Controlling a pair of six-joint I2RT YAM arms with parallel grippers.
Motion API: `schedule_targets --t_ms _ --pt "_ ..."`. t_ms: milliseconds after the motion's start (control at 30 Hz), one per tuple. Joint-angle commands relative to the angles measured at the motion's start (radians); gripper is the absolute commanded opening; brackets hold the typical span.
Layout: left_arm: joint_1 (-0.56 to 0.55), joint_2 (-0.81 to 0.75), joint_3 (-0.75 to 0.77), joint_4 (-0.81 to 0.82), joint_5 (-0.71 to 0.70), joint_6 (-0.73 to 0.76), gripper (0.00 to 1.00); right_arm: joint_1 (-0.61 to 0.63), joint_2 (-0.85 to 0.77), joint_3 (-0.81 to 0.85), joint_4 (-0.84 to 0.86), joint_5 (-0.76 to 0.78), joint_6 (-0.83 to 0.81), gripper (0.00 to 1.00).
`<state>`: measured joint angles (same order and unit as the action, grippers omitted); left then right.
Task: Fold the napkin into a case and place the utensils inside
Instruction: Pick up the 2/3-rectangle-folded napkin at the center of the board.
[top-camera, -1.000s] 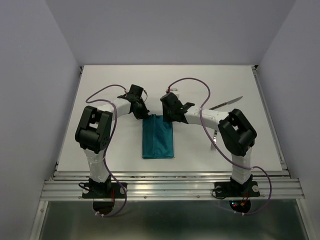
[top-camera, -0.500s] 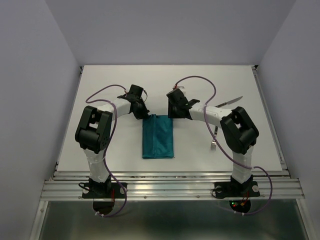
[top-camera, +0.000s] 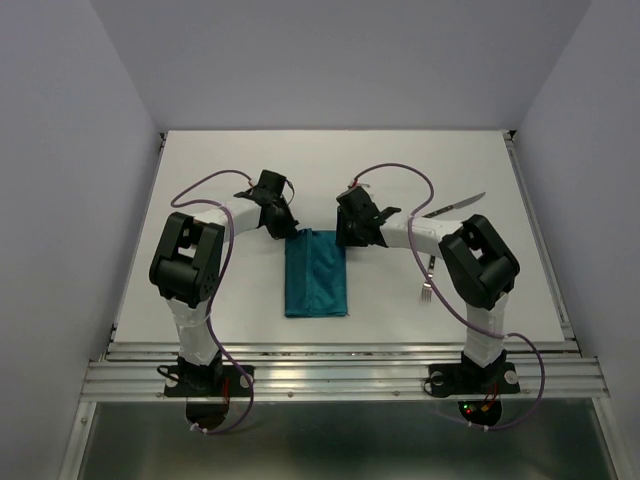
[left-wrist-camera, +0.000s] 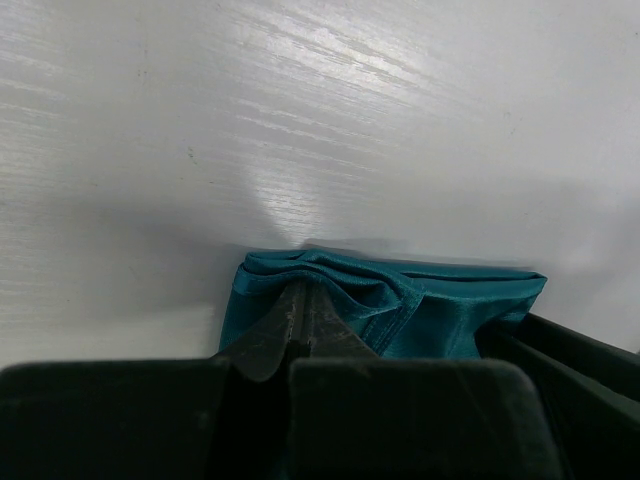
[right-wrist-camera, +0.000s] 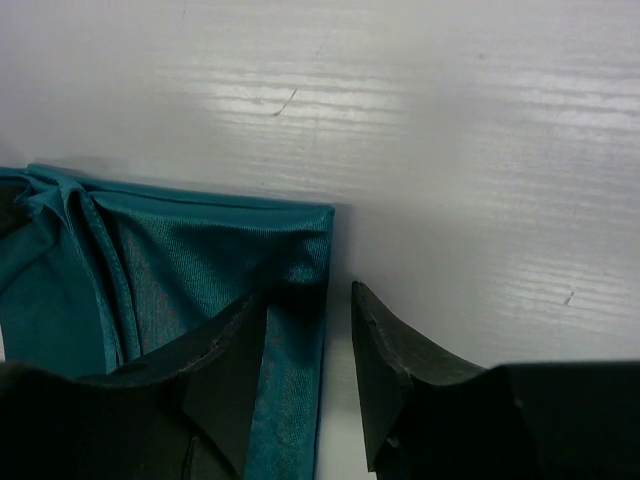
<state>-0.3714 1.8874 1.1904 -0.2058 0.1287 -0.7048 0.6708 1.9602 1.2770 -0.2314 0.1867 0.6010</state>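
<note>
The teal napkin (top-camera: 316, 275) lies folded into a long narrow case in the middle of the table. My left gripper (top-camera: 285, 229) is at its far left corner. In the left wrist view the gripper (left-wrist-camera: 303, 292) is shut, with bunched cloth (left-wrist-camera: 440, 310) round its tips. My right gripper (top-camera: 349, 236) is open at the far right corner. In the right wrist view the gripper (right-wrist-camera: 308, 293) has one finger over the cloth (right-wrist-camera: 190, 260) and the other finger (right-wrist-camera: 395, 350) over bare table. The fork (top-camera: 428, 286) and the knife (top-camera: 455, 206) lie to the right.
The white table (top-camera: 230, 160) has raised side rails and a metal front edge (top-camera: 340, 365). Purple cables loop above both arms. Grey walls stand on three sides.
My right gripper has shifted and turned a little toward the napkin's far right corner. The left gripper and the napkin have stayed put.
</note>
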Motion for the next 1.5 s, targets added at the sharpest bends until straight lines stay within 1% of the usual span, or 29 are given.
schedule_targets --t_ms 0,233,467,567,633,667,700,800,833,867,967,1000,1233,1467 --pt "0.002 -0.036 -0.032 -0.033 -0.029 0.004 0.0 0.0 -0.053 -0.068 0.014 -0.058 0.051 0.45" --pt "0.0 -0.042 -0.038 -0.03 -0.028 0.001 0.0 0.029 -0.081 -0.108 0.037 -0.081 0.066 0.41" --pt "0.0 -0.045 -0.041 -0.03 -0.031 -0.001 0.0 0.038 -0.021 -0.082 0.024 -0.084 0.066 0.39" --pt "0.0 -0.044 -0.043 -0.03 -0.029 -0.001 0.0 0.047 0.008 -0.064 -0.002 -0.055 0.078 0.37" --pt "0.0 -0.045 -0.044 -0.03 -0.031 -0.001 0.0 0.047 0.023 -0.039 -0.028 0.002 0.088 0.35" --pt "0.0 -0.045 -0.046 -0.03 -0.032 -0.001 0.0 0.047 0.031 -0.028 -0.069 0.029 0.1 0.35" --pt "0.0 -0.045 -0.046 -0.03 -0.031 -0.002 0.0 0.059 0.046 -0.018 -0.089 0.08 0.105 0.34" --pt "0.0 -0.047 -0.052 -0.027 -0.034 -0.004 0.0 0.059 0.055 0.002 -0.117 0.106 0.112 0.32" --pt "0.0 -0.053 -0.06 -0.027 -0.038 -0.01 0.0 0.059 0.055 0.007 -0.115 0.111 0.103 0.23" --pt "0.0 -0.053 -0.06 -0.027 -0.038 -0.01 0.0 0.059 0.055 0.007 -0.115 0.111 0.103 0.23" --pt "0.0 -0.063 -0.068 -0.024 -0.043 -0.016 0.0 0.059 0.051 0.019 -0.115 0.115 0.083 0.05" --pt "0.0 -0.066 -0.069 -0.026 -0.043 -0.018 0.0 0.059 0.049 0.022 -0.115 0.117 0.076 0.01" --pt "0.0 -0.065 -0.071 -0.021 -0.04 -0.022 0.0 0.081 0.005 0.076 -0.106 0.132 -0.01 0.01" --pt "0.0 -0.057 -0.072 -0.017 -0.035 -0.027 0.0 0.122 0.008 0.136 -0.135 0.148 -0.03 0.01"
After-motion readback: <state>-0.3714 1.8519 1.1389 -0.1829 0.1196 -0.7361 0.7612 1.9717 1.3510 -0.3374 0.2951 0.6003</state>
